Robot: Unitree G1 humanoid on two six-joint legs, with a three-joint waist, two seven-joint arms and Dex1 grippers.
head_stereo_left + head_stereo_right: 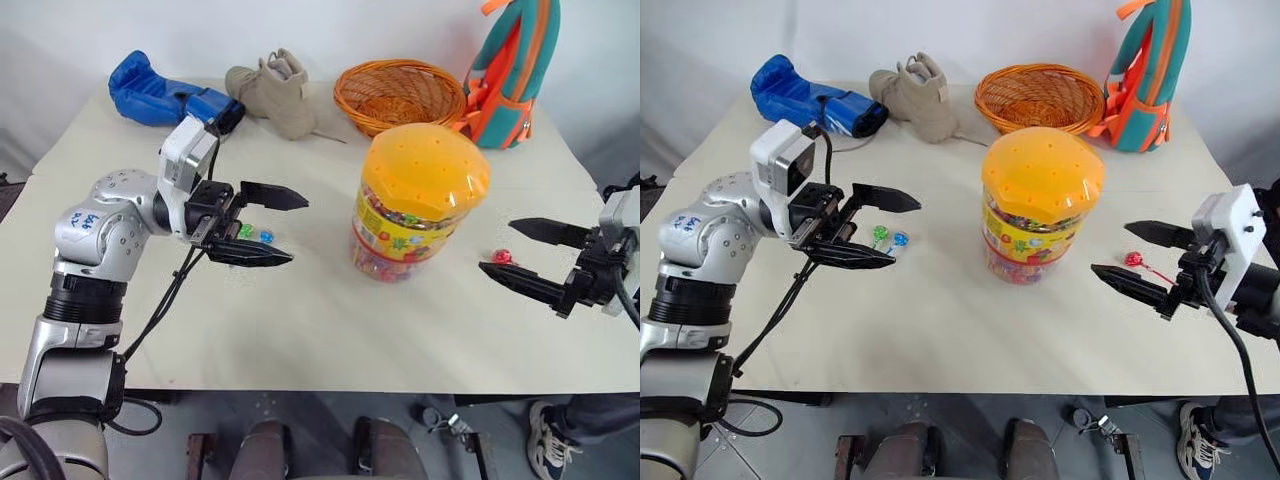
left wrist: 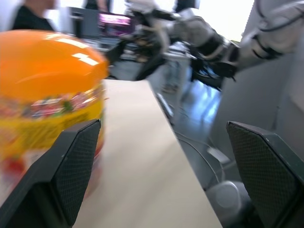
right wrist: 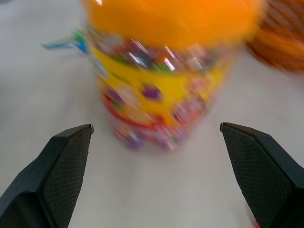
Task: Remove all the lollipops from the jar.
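The jar (image 1: 420,200), a clear tub of sweets with a domed orange lid, stands upright mid-table; the right wrist view shows the jar (image 3: 161,90) straight ahead of the fingers. Two lollipops, one green (image 1: 880,235) and one blue (image 1: 902,239), lie on the table to the jar's left. Just in front of them my left gripper (image 1: 292,228) hangs open and empty, pointing toward the jar. A red lollipop (image 1: 502,257) lies on the table to the jar's right. My right gripper (image 1: 497,246) is open above it, holding nothing.
At the back of the table lie a blue boxing glove (image 1: 160,95), a tan boot (image 1: 275,92), a woven orange basket (image 1: 400,92) and a teal-and-orange backpack (image 1: 510,70). A person's shoe (image 1: 545,440) shows on the floor by the table's front right.
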